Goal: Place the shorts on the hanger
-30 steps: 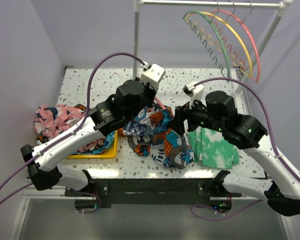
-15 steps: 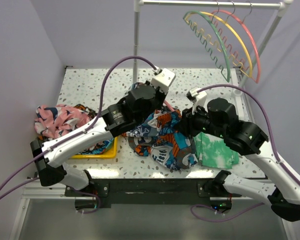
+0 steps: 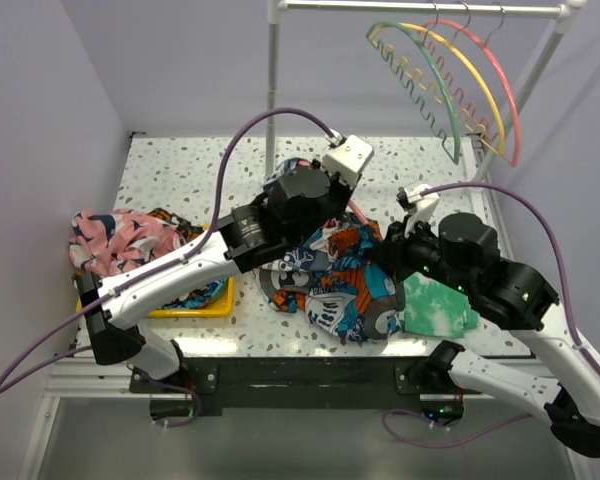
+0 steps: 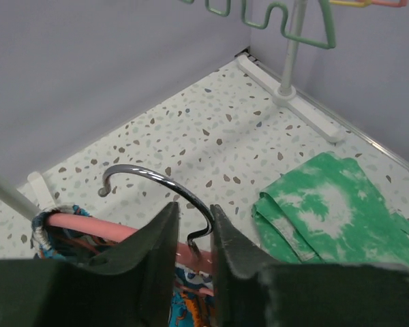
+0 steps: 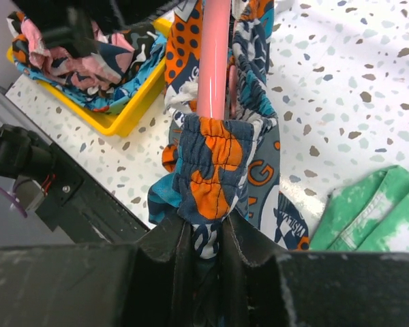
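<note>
The shorts [image 3: 332, 285] are soft, crumpled fabric printed in orange, teal, navy and white. They hang from the hanger and the right gripper over the middle of the speckled terrazzo table [image 3: 180, 175], with their lower folds close to its near edge. Their gathered elastic waistband is threaded over one smooth coral-pink arm of the hanger [image 5: 213, 54].

The left gripper [image 4: 193, 212] is clenched on the hanger just below its curved chrome hook [image 4: 160, 180]. The right gripper [image 5: 204, 233] is pinched onto the puckered waistband beneath the pink arm.

Left of the shorts, a shallow yellow tray [image 3: 198, 304] holds a bundled pink-and-navy garment [image 3: 110, 235] with other printed cloth under it. To the right lies a flat, folded green-and-white tie-dye cloth [image 3: 437, 305].

Bare speckled surface runs from beneath the shorts to the far wall. There a white pipe rack [image 3: 273, 70] carries thin arched hangers, green [image 3: 432, 92], yellow [image 3: 477, 85] and red-pink [image 3: 507, 95], above the far right corner.
</note>
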Tool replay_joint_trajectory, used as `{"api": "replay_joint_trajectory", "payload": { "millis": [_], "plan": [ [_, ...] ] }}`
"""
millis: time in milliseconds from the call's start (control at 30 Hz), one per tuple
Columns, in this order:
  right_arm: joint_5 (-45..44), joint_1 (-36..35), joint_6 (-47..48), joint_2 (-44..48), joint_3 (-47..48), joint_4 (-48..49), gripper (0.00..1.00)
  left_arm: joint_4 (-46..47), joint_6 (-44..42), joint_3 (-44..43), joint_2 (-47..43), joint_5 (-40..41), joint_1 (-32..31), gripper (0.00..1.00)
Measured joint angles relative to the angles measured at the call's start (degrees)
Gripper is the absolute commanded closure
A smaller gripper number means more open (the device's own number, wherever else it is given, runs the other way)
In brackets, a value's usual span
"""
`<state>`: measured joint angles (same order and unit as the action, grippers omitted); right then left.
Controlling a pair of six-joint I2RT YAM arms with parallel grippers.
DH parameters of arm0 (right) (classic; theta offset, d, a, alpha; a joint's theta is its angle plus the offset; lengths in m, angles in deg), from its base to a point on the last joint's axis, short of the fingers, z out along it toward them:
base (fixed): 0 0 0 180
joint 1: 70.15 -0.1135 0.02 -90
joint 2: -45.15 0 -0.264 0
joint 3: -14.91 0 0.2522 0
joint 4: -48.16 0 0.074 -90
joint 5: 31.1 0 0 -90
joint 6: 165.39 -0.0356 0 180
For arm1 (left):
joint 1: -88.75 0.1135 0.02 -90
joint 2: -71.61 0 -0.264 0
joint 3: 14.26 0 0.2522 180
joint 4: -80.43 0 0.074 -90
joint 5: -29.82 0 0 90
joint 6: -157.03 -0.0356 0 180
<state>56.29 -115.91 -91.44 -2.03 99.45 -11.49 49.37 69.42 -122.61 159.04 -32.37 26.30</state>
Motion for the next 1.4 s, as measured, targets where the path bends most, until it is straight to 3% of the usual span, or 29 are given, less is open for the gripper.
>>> {"api": "replay_joint_trajectory", "payload": {
  "millis": [100,467,533,933,1400],
  "plan": [
    [-1.62,0.07,-0.07,1.16,-0.31,-0.72,1.0,0.66,1.09,-1.81,-0.02,-0.55,-0.52,0.43],
    [-6.29,0.04,-0.5,2.54,0.17,-3.52,1.0,-0.15,2.97,-2.69,-4.37,-2.1,-0.57,0.13],
    [-7.91,0.07,-0.55,2.36,1.62,-4.76,1.0,-0.63,3.21,-2.64,-6.62,-2.1,-0.57,0.03],
    [-21.24,0.07,0.07,-3.98,20.57,-9.88,1.0,-1.18,6.29,-0.37,-20.17,0.24,-0.55,0.0],
    [-24.22,0.13,3.23,-23.3,28.7,-3.19,1.0,-2.1,10.05,16.46,-25.53,0.94,-0.57,0.0]
  ]
}}
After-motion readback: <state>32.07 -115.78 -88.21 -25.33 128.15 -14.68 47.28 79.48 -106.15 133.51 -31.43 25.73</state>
